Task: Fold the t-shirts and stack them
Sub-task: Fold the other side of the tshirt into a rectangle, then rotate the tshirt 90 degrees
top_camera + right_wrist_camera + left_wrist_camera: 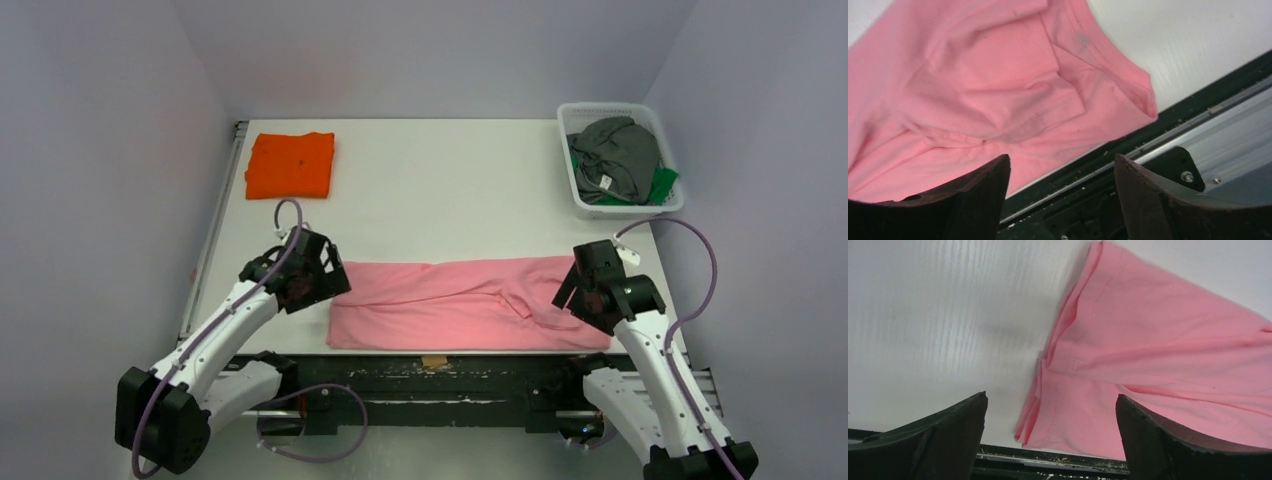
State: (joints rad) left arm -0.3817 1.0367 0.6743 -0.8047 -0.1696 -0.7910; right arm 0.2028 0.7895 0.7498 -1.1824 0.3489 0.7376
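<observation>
A light pink t-shirt (455, 303) lies folded lengthwise into a long band near the table's front edge. It also fills the left wrist view (1158, 365) and the right wrist view (973, 95). My left gripper (320, 280) hovers open above the band's left end, nothing between its fingers (943, 440). My right gripper (580, 290) hovers open over the right end, by the collar (1118, 65). A folded bright orange t-shirt (291, 164) lies at the back left. Dark grey (615, 155) and green (663, 184) t-shirts sit crumpled in the basket.
A white mesh basket (578, 190) stands at the back right corner. The black rail (450, 370) runs along the table's front edge, just below the pink shirt. Grey walls close in the table on three sides.
</observation>
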